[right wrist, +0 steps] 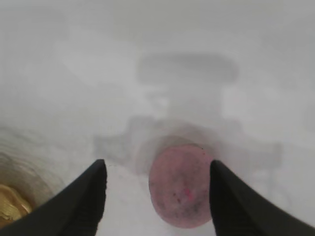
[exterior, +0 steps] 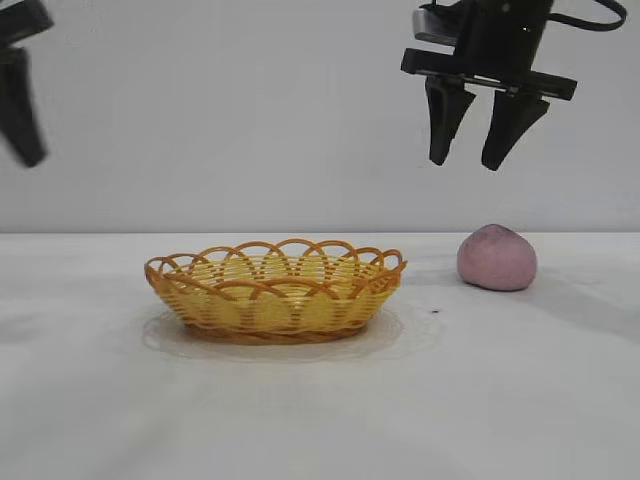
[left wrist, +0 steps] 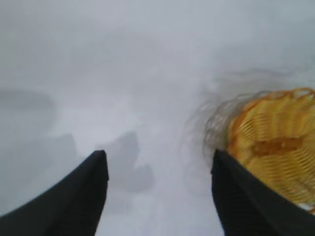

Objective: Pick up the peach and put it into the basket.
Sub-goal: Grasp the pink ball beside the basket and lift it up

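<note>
The peach point(exterior: 497, 258), a dull pinkish-mauve lump, sits on the white table to the right of the basket point(exterior: 275, 291), a yellow woven oval with an orange looped rim. My right gripper point(exterior: 482, 161) hangs open and empty in the air above the peach, slightly to its left. In the right wrist view the peach point(right wrist: 181, 185) lies on the table below, between the open fingers of my right gripper point(right wrist: 157, 164). My left gripper point(left wrist: 160, 156) is open and empty, raised at the far left point(exterior: 20, 110). The left wrist view shows the basket point(left wrist: 278, 142) off to one side.
The white tabletop point(exterior: 320, 400) spreads around both things, with a plain pale wall behind. A small dark speck point(exterior: 434, 311) lies on the table between basket and peach. A sliver of the basket point(right wrist: 10, 209) shows in the right wrist view.
</note>
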### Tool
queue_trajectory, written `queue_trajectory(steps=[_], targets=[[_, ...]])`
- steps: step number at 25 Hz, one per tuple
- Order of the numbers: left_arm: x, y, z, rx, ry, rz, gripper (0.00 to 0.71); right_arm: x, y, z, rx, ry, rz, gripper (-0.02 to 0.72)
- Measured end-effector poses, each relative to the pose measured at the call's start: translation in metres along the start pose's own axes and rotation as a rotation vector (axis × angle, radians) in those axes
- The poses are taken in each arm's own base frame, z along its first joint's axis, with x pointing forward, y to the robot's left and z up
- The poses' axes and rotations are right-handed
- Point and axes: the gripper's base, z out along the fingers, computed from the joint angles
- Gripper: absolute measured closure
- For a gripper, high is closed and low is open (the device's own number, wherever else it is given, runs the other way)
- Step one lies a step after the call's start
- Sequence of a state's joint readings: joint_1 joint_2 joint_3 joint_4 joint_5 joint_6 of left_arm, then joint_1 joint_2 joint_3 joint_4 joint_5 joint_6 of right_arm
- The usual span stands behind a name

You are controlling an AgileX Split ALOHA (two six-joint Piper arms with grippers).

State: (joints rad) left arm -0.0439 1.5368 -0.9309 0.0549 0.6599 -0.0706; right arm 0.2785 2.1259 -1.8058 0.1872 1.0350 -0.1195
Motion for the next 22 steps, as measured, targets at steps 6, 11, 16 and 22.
queue_trajectory(steps=[6, 11, 16, 22], targets=[[0.017, -0.005, -0.093, 0.021, -0.204, 0.006, 0.342, 0.000, 0.000, 0.000, -0.001, -0.002, 0.001, 0.277], [0.067, -0.013, -0.172, 0.079, -0.329, 0.065, 0.342, 0.000, 0.000, 0.000, -0.004, -0.002, 0.003, 0.277], [0.121, -0.002, -0.209, 0.077, -0.363, 0.044, 0.342, 0.000, 0.000, 0.000, -0.004, -0.002, 0.003, 0.277], [0.187, 0.007, -0.177, 0.058, -0.322, 0.008, 0.342, 0.001, 0.001, 0.000, -0.006, 0.013, 0.003, 0.277]])
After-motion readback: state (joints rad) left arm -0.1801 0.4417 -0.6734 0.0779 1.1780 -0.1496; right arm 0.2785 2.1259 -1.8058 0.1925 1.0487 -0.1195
